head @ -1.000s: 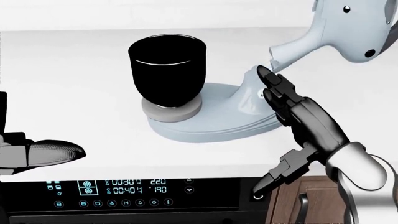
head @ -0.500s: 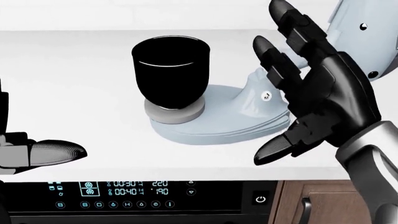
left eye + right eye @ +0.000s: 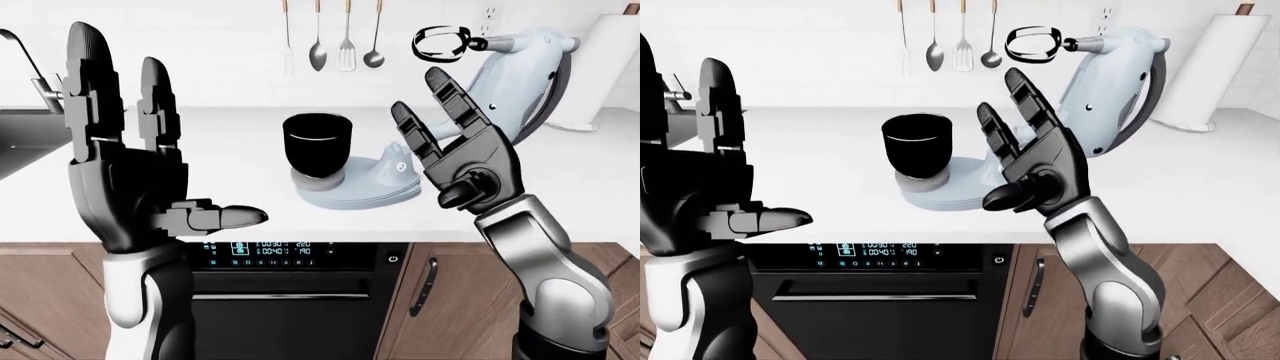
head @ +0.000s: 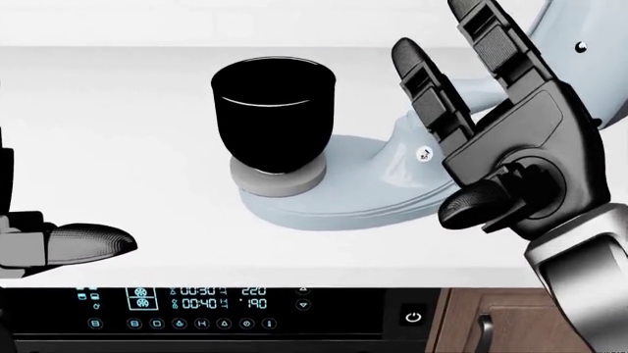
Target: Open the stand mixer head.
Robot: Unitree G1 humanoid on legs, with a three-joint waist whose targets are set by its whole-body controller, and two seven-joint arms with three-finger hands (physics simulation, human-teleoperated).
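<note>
currently: stand mixer head (image 3: 1110, 82) tilted up and back on the counter (image 3: 240, 217), whisk (image 3: 1032, 43) raised, black bowl (image 3: 318, 144) on base. right hand (image 3: 462, 161) and left hand (image 3: 125, 180) fingers spread, holding nothing. risk: a stray right-hand swing knocking the head down.

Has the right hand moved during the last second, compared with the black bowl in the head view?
Yes. The right hand went up the head view: it was below and right of the bowl, and now stands level with it.
</note>
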